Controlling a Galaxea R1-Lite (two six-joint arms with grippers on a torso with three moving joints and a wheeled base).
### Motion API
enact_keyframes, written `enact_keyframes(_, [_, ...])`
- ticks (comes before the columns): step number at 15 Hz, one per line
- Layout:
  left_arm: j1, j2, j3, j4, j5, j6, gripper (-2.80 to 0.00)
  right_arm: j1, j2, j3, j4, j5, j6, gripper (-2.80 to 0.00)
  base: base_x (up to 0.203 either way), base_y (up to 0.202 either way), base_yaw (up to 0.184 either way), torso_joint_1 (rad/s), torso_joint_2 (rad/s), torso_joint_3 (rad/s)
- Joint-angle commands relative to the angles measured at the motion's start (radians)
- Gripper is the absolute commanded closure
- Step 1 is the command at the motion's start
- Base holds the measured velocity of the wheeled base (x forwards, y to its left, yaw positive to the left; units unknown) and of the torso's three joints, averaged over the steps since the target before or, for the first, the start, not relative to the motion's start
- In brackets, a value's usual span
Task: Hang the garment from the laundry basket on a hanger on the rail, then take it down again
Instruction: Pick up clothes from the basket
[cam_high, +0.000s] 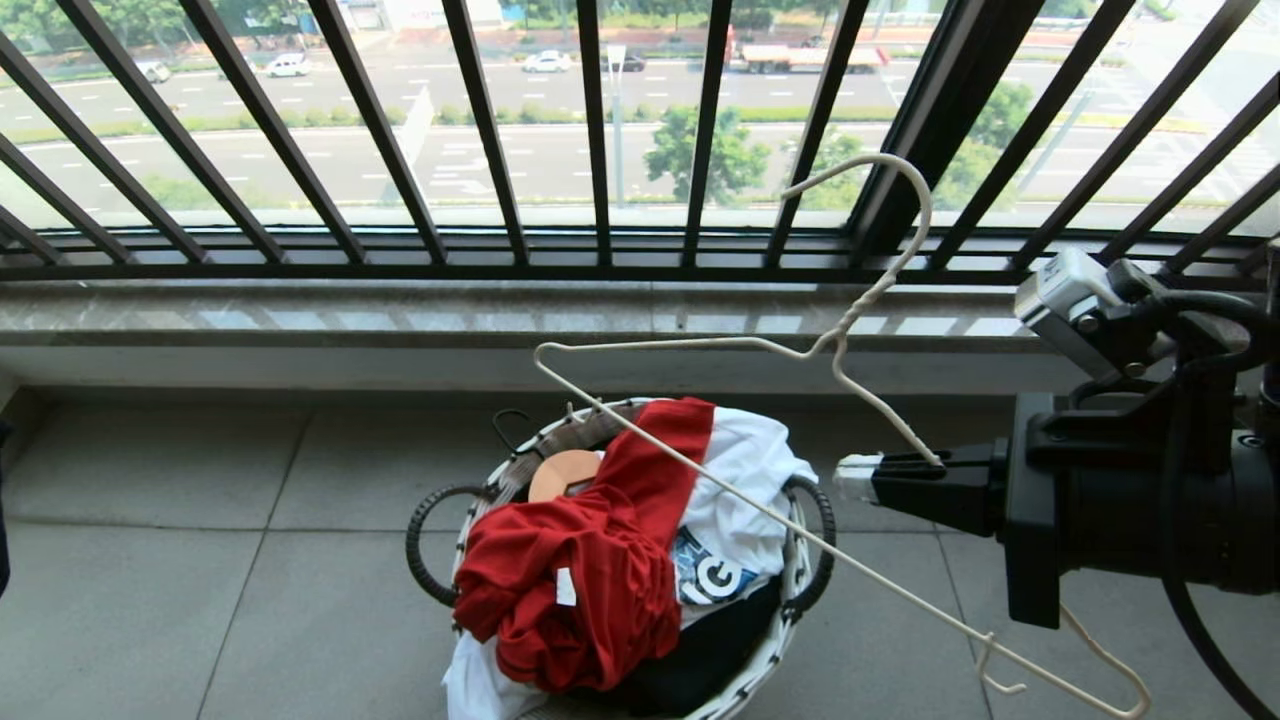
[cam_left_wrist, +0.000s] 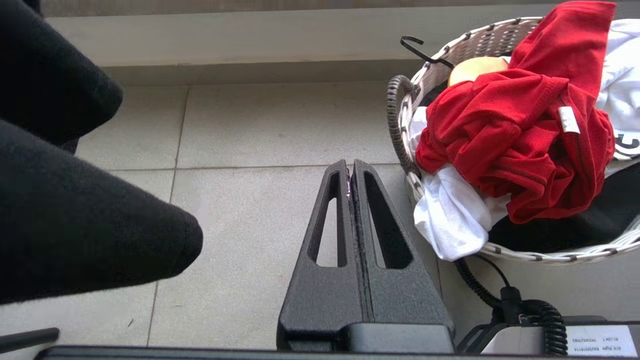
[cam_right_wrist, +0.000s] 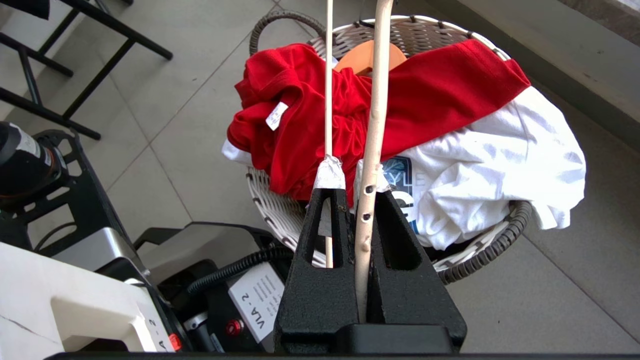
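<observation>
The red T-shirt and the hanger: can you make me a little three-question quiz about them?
1. True or false: the red T-shirt is already on the hanger.
2. Which gripper holds the hanger? A) left gripper B) right gripper C) neither
3. Fill in: the red T-shirt lies on top of the other clothes in the ___.

Key:
1. False. It lies crumpled in the laundry basket, over a white T-shirt, and the hanger is bare.
2. B. Its fingers are shut on the hanger's wire; the left gripper is shut on nothing, above the floor beside the basket.
3. laundry basket
</observation>
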Motion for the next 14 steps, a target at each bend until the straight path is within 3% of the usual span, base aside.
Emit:
enact_keyframes(1, [-0.002,0.225,-0.098,0.005,-0.051,0.003,0.00,-0.001,0.000,-0.005,-0.002,-0.001,-0.001,0.00,0.000,0.000,0.000,0.000,0.00,0.000])
enact_keyframes(5, [-0.019,0.663,-0.290,0.013,-0.191,0.082,0.00,-0.007,-0.004,-0.010,-0.027,-0.016,0.004,0.00,0.000,0.000,0.000,0.000,0.00,0.000])
enact_keyframes(8, [-0.132,0.988,-0.397,0.012,-0.213,0.130,0.00,-0.025,0.000,-0.010,-0.099,-0.078,0.030,0.00,0.000,0.000,0.000,0.000,0.00,0.000])
enact_keyframes(11, [-0.320,1.285,-0.477,-0.018,-0.095,0.138,0.00,-0.025,-0.004,-0.015,-0.106,-0.092,0.030,0.00,0.000,0.000,0.000,0.000,0.00,0.000])
enact_keyframes(14, [-0.472,1.493,-0.511,-0.270,0.026,0.125,0.00,-0.025,0.000,-0.017,-0.113,-0.115,0.031,0.00,0.000,0.000,0.000,0.000,0.00,0.000])
